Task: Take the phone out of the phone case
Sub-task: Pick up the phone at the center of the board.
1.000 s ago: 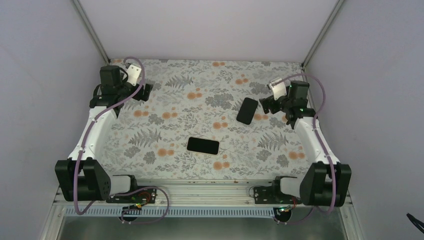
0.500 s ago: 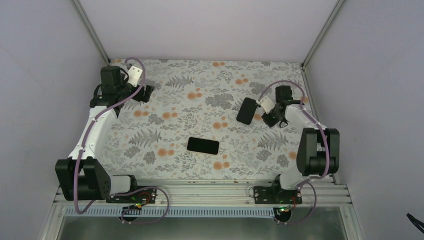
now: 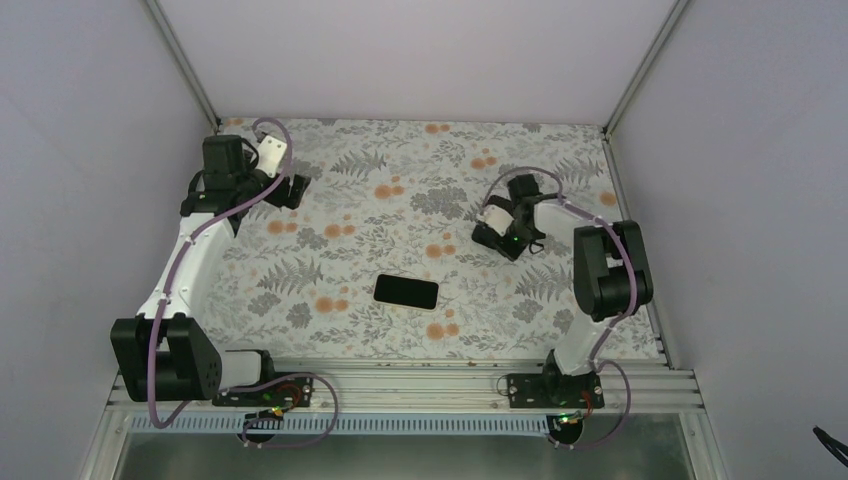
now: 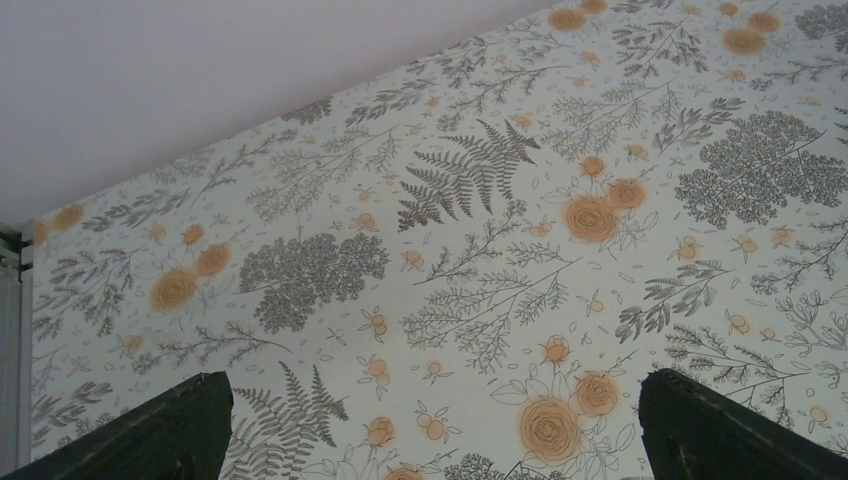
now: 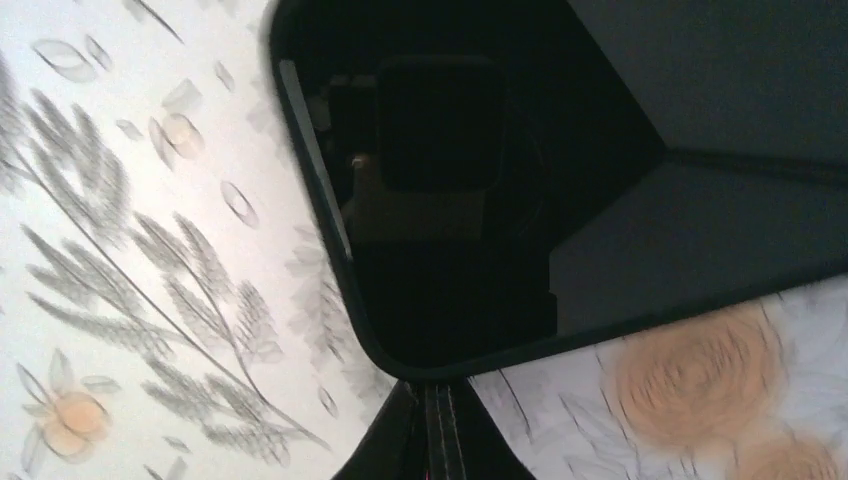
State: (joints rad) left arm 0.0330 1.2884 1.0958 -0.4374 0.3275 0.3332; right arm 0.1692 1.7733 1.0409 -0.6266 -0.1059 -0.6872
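Top external shows the phone (image 3: 406,292) lying long-axis left-to-right; right hand (image 5: 432,425) closed, left hand (image 3: 297,188) open.

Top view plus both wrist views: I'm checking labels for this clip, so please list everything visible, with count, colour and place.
phone: one, black, flat at the table's middle, apart from the phone case.
phone case: one, black, far right, mostly hidden under the right tool from above.
table: one, white cloth with grey ferns and orange flowers, under everything.
left tool: one, black, far left, open and empty.
right tool: one, black, shut, tips at the phone case's edge.
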